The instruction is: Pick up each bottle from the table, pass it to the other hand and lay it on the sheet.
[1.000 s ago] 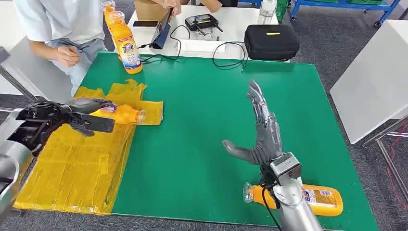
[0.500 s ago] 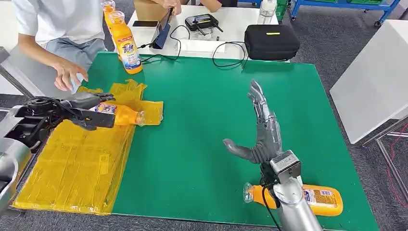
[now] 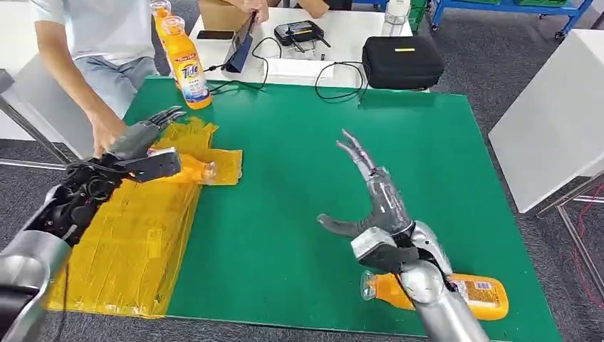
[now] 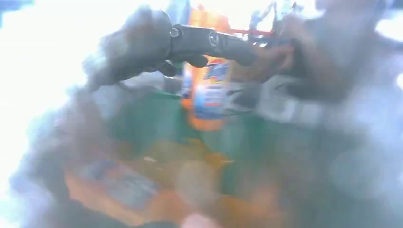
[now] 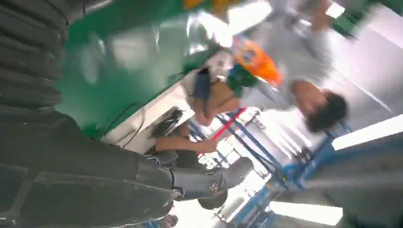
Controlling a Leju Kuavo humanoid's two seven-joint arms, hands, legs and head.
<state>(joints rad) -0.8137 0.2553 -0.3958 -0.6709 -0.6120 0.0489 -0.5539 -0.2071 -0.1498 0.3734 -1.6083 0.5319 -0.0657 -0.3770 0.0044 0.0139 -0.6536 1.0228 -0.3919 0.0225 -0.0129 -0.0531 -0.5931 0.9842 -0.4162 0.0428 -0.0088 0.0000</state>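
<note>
An orange bottle (image 3: pixel 191 170) lies on its side on the yellow sheet (image 3: pixel 121 242), cap toward the table's middle. My left hand (image 3: pixel 142 146) hovers over its label end with fingers stretched out, not gripping it. The left wrist view is blurred and shows the thumb (image 4: pixel 209 40) and the lying bottle (image 4: pixel 119 190). My right hand (image 3: pixel 377 206) stands over the green table with fingers spread and nothing in it. A second orange bottle (image 3: pixel 474 293) lies near the front edge, partly behind my right forearm.
Two upright Tide bottles (image 3: pixel 186 64) stand at the green mat's (image 3: pixel 299 178) back left corner. A person sits there, one hand (image 3: pixel 107 132) close to my left hand. A black case (image 3: pixel 402 60) and cables lie on the white table behind.
My left hand has risen higher over the bottle, which still lies on the sheet. The person's hand has come down beside it. My right hand has tilted left.
</note>
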